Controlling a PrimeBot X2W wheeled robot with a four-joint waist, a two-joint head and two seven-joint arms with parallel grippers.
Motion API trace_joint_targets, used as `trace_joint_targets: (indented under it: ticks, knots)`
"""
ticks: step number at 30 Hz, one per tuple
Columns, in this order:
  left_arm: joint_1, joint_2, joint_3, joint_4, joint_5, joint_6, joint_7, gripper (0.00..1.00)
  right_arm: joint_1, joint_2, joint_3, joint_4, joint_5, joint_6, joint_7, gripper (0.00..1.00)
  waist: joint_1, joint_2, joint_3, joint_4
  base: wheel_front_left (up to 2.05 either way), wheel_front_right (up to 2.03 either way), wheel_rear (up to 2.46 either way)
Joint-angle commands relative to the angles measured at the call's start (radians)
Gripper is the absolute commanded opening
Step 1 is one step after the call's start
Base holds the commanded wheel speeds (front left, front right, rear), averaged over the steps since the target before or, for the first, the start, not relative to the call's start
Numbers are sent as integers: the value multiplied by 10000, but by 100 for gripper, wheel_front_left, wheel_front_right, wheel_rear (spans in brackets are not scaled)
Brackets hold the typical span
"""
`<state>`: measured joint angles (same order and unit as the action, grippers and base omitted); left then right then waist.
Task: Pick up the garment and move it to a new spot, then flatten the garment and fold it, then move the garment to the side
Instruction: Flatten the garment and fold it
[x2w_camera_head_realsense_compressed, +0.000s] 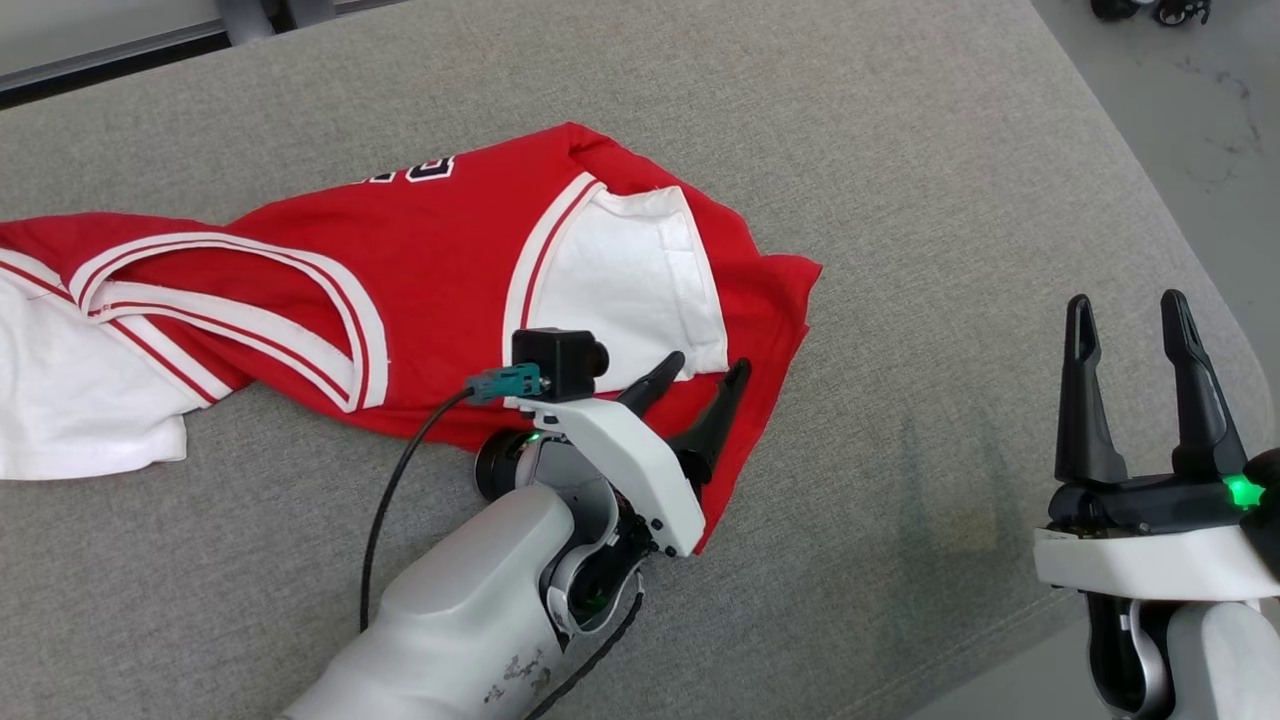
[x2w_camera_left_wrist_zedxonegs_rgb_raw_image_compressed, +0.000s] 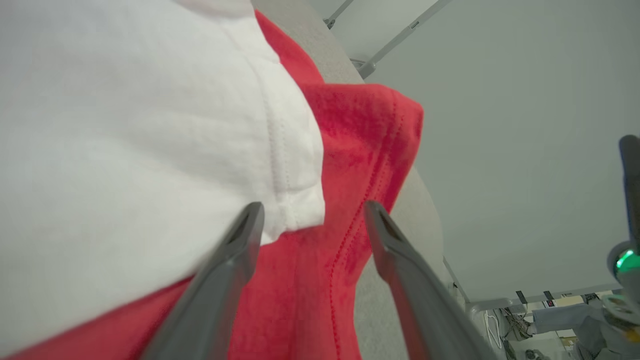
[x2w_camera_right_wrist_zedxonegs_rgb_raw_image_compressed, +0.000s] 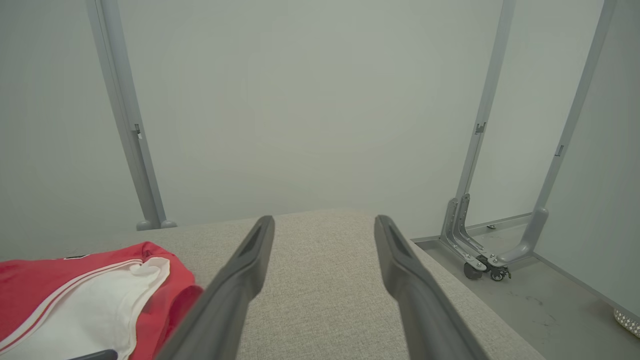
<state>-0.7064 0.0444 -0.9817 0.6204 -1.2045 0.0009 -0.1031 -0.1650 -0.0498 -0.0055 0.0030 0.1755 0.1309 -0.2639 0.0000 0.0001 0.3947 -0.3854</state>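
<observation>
At a hem corner of the red jersey (x2w_camera_head_realsense_compressed: 440, 270), the left gripper (x2w_camera_head_realsense_compressed: 708, 362) stood shut; the jersey's length lay leftward, the right gripper (x2w_camera_head_realsense_compressed: 1125, 298), spread, well apart.

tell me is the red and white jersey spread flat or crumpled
Crumpled: the red and white jersey lies twisted on the grey fabric surface, layers overlapping.

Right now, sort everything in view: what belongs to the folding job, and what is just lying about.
Job: red and white garment; left gripper, fingers shut at its hem; right gripper, open; grey padded table.
Lying about: grey frame posts; wheeled frame feet on the floor.
</observation>
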Motion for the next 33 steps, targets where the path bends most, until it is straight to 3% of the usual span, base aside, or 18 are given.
trace_joint_targets:
  ticks: [1,5,9,10,12,15,17,18,20,22,23,29,33]
  knots:
    - [299,121,-297,476,-6,-100,58,100,-109,-13,-33,-30,25,-3,-9,100,0,-1,41,5,0,0,0]
    - [-244,166,-1190,887,916,0,-440,100,-152,-13,-46,-17,60,-3,-9,100,0,-1,108,60,0,0,0]
    - [-628,276,-1650,1381,1447,537,-865,100,-216,-13,0,-15,95,-3,-9,100,0,-1,138,72,0,0,0]
    - [-707,302,-1716,1503,1526,730,-952,80,-216,-13,19,-19,107,-3,-9,100,0,-1,147,73,0,0,0]
    - [-906,341,-1900,1720,1769,1132,-1095,70,-227,-13,43,-29,144,-3,-9,100,0,-1,170,77,0,0,0]
    - [-1185,304,-2282,1927,2259,1598,-1278,85,-233,-13,120,-25,190,-3,-9,100,0,-1,211,84,0,0,0]
    - [-1286,243,-2514,2025,2600,1789,-1331,85,-238,-15,163,-22,195,-3,-9,100,0,-1,235,83,0,0,0]
    - [-1354,243,-2612,2100,2785,1875,-1356,76,-240,-15,182,-22,205,-3,-9,100,0,-1,244,80,0,0,0]
    - [-1430,237,-2764,2176,3107,1949,-1360,43,-236,-13,220,-29,231,-3,-9,100,0,-1,254,68,0,0,0]
    - [-1398,200,-2861,2197,3344,1988,-1372,27,-238,-15,244,-30,247,-3,-9,100,0,-1,253,59,0,0,0]
    - [-1405,191,-2895,2201,3489,2006,-1380,2,-242,-15,240,-31,245,-3,-9,100,0,-1,253,57,0,0,0]
    - [-1729,157,-2949,1888,4244,2062,-1553,0,-222,-15,91,-46,185,-3,-9,100,0,-1,200,191,0,0,0]
    - [-2025,57,-2688,936,4903,2409,-1629,0,-41,-13,99,55,145,-3,-9,100,0,-1,-46,528,0,0,0]
